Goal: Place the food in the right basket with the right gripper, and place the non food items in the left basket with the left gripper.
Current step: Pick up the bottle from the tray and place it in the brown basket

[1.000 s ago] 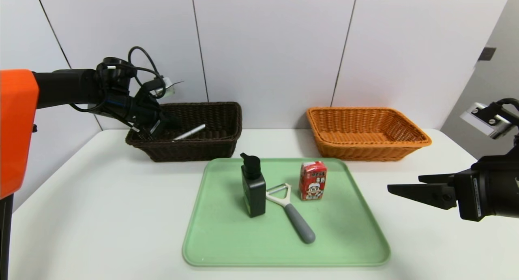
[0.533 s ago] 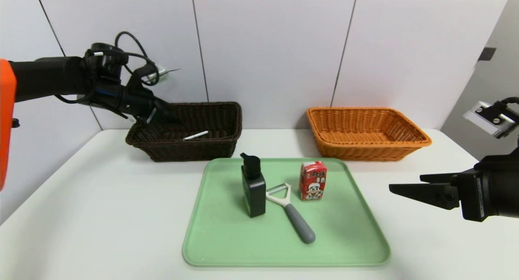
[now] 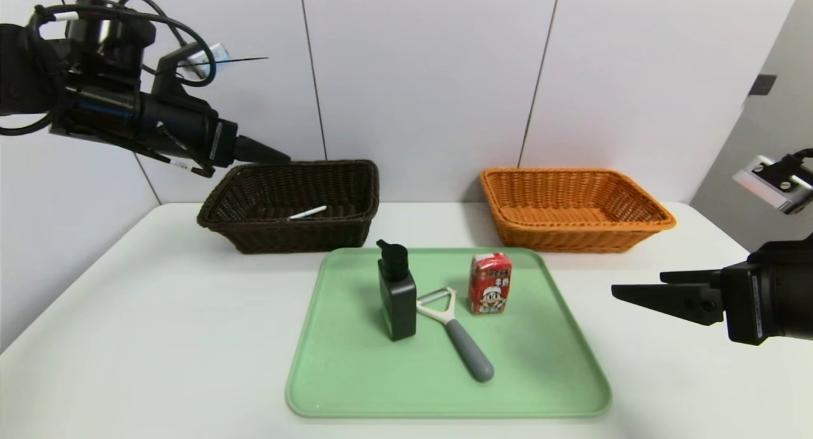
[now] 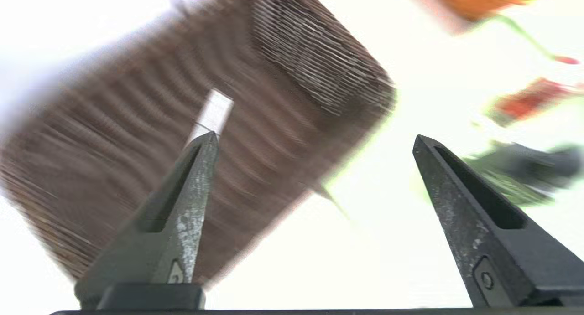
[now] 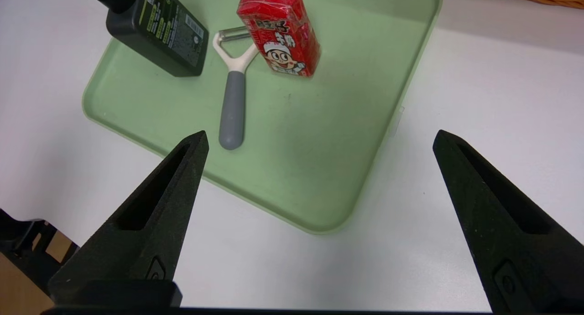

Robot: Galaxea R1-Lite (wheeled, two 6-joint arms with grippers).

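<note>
Both claws (image 4: 315,139) (image 5: 319,139) gape wide, seemingly empty.

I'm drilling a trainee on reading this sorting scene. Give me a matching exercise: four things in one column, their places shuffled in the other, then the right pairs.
Things:
1. white pen
2. red carton
3. left gripper
4. right gripper

Places:
A. standing on the green tray
B. open, above the dark brown basket's rim
C. lying in the dark brown basket
D. open, over the table to the tray's right

Pairs: 1-C, 2-A, 3-B, 4-D
</note>
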